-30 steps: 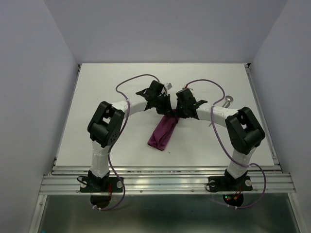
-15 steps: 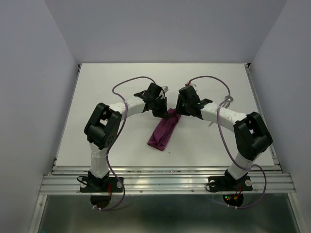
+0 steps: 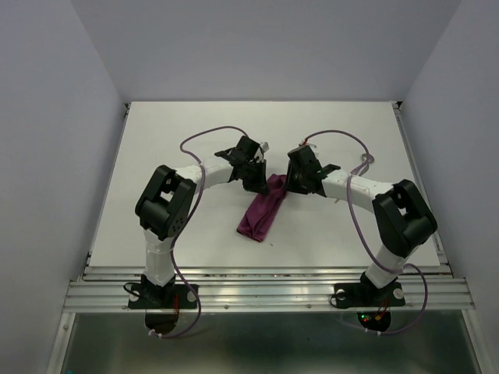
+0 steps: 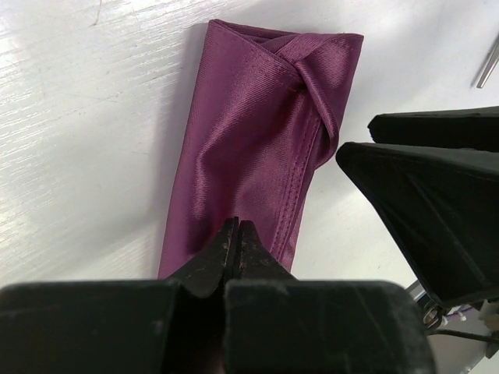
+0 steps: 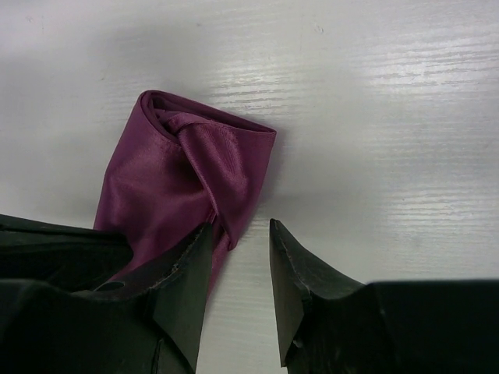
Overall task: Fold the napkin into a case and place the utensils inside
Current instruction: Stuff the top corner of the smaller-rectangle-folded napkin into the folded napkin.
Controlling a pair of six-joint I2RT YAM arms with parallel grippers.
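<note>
A purple napkin [image 3: 263, 209], folded into a narrow strip, lies slanted at the middle of a white desk [image 3: 187, 132], with bare surface on every side and the desk's edges well away. Both arms reach in to the strip's far end. The left fingers [image 4: 238, 232] are pressed shut with their tips over the cloth; whether they pinch it cannot be told. The right fingers [image 5: 240, 226] stand partly apart and hold nothing, one touching the strip's long edge. The overhead view shows neither pair's tips clearly. The left wrist view shows a thin silver rod [image 4: 488, 62] beyond the strip.
</note>
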